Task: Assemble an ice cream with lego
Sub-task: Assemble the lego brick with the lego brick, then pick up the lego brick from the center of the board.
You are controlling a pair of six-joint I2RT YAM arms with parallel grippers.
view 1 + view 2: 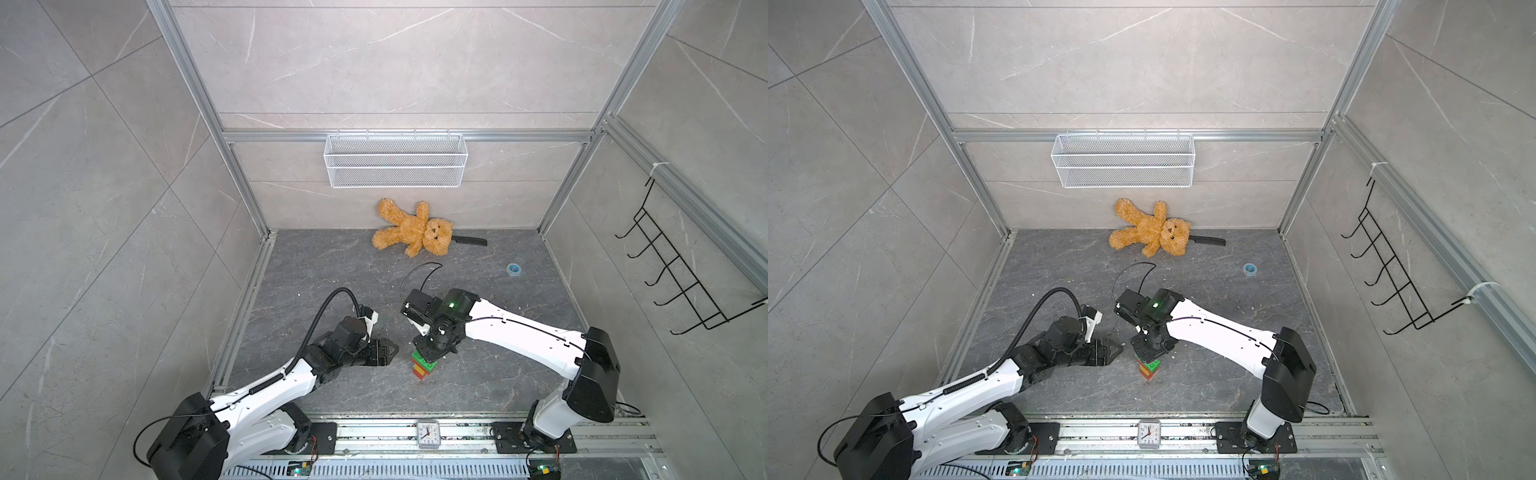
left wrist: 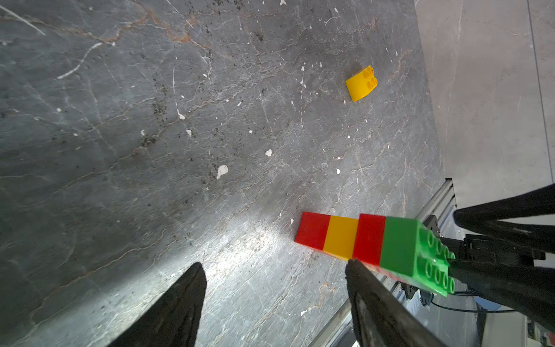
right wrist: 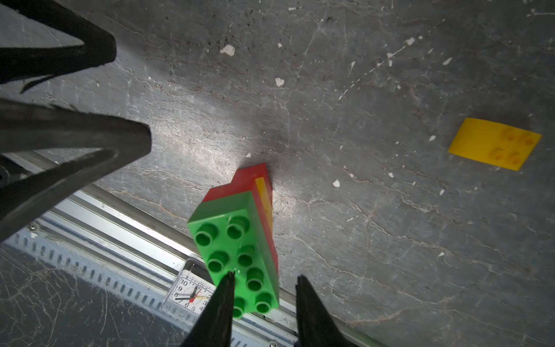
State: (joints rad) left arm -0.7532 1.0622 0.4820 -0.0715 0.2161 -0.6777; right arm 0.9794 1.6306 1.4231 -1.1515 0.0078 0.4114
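Toward 6 o'clock on the dark stone floor [image 1: 498, 374], close to the front rail [image 1: 374, 432], the unfinished ice cream [image 1: 424, 368] stands upright in both top views. Its long axis runs straight up from the floor. 4 bricks are joined in it: red at the base, then yellow, then red, then the green brick [image 3: 237, 249] on top with its 8 studs facing up. The lower red and yellow pair forms the narrower stem, and the upper red and green bricks are wider. The right gripper [image 3: 265, 275] hangs directly over the green brick. Its jaws are parted only a little, with 1 fingertip over the studs and the other past the brick's edge, and they grasp nothing. The left gripper [image 2: 274, 264] sits low at 9 o'clock of the stack, just beside it. Its jaws are spread wide with only bare floor between them. The rounded yellow brick [image 2: 360, 83] lies loose on the floor well apart from the stack, curved face and 4 studs up. The top views do not show it. An alarm clock [image 1: 428, 434] rests on the rail at 6 o'clock of the stack. A teddy bear [image 1: 409, 232] lies at 12 o'clock against the back wall.
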